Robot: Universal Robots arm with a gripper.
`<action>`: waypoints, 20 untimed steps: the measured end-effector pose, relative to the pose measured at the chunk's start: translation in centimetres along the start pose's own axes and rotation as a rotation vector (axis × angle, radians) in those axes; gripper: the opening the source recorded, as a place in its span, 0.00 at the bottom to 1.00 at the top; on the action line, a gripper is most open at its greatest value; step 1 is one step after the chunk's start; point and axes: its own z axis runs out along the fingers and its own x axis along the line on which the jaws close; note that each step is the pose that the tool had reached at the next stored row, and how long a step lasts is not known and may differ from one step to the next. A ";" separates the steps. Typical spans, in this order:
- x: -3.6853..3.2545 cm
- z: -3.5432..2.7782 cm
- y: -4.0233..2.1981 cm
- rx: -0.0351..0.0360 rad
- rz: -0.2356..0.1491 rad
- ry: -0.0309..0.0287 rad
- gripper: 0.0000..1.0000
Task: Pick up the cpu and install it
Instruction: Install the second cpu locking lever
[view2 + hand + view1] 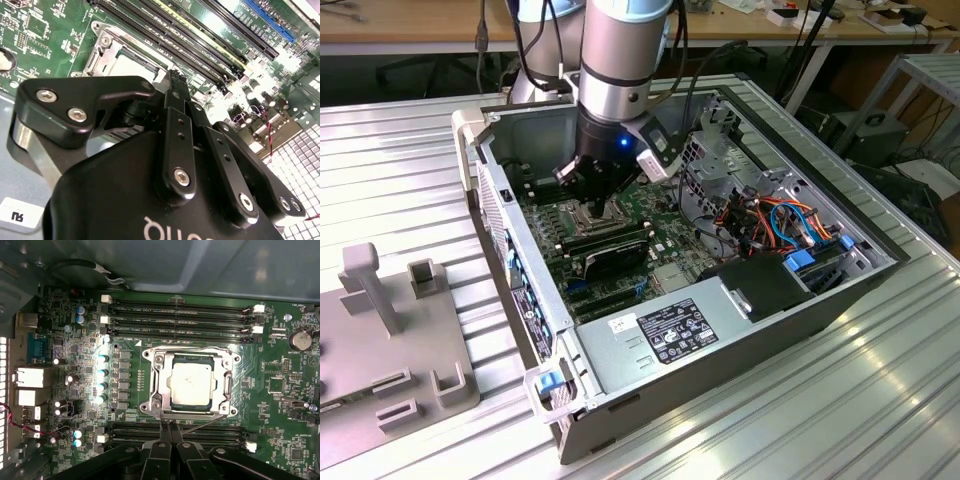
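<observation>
We log the cpu (192,384) lying flat inside the socket frame (159,385) on the green motherboard (280,385), silver top up, metal frame all round it; in the second wrist view a pale corner of it (124,64) shows behind the gripper linkage. It appears level in the socket, though we cannot confirm full seating from these angles.

The gripper (169,426) hangs just near of the socket, fingers (174,432) pressed together with nothing between them; it is apart from the cpu. In the second wrist view the same clenched fingertips (174,82) point down at the board beside the socket. In the exterior view the gripper (603,208) is low inside the open computer case (740,345), directly over the socket area.

Memory slots (180,315) run along the far side of the socket, and more slots (210,432) lie on its near side. A row of capacitors (102,372) stands beside the socket. In the exterior view the case rests on a ribbed metal table (400,170), with a grey fixture block (380,330) at that view's left.
</observation>
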 end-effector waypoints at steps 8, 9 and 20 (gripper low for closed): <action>0.77 1.11 0.03 0.0003 0.000 -0.0047 0.11; 0.82 1.21 0.03 0.0003 0.000 -0.0049 0.11; 1.48 2.77 0.05 0.0004 0.000 -0.0089 0.11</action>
